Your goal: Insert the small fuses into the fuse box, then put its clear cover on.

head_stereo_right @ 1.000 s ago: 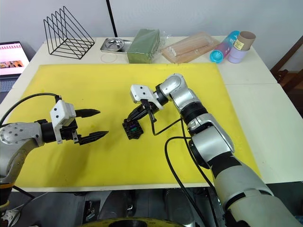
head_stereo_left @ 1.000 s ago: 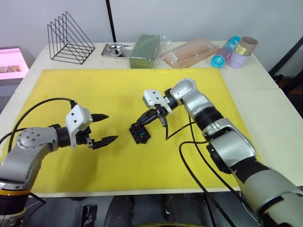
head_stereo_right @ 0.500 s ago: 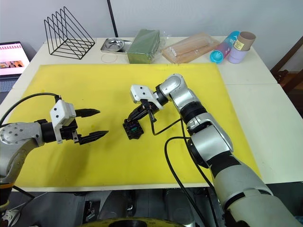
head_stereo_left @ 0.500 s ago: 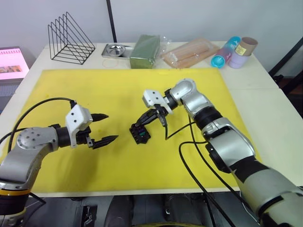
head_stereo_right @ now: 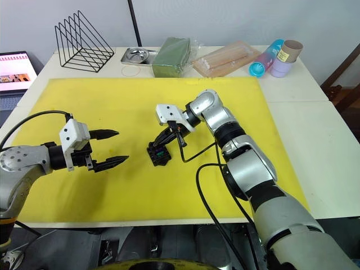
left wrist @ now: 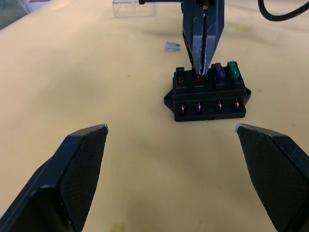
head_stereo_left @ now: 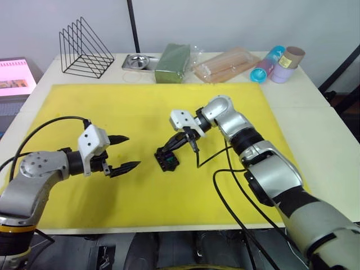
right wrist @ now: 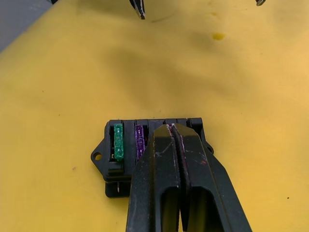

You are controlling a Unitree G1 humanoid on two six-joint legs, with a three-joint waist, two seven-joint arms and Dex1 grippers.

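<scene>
Pressing the red fuse (left wrist: 198, 77) into the fuse box (left wrist: 207, 94) mid-worktop, the right gripper (left wrist: 203, 67) pinches it beside the seated purple fuse (left wrist: 218, 71) and green fuse (left wrist: 233, 70). The left gripper (head_stereo_left: 130, 152) waits spread apart nearby; the greyish-tan fuse (left wrist: 172, 47) and clear cover (left wrist: 134, 8) lie beyond.

1. No text, label, brand, number or sign can be read anywhere in these views.
2. The pink-lit laptop screen (head_stereo_right: 17, 63) beside the tabletop carries rows of marks too small to make out.
3. The brown cardboard tube (head_stereo_left: 295, 55) at the far corner of the tabletop bears a pale label, its print illegible.
4. The small black rectangular plastic fuse box (left wrist: 207, 94) shows no legible marking on its faces.
</scene>
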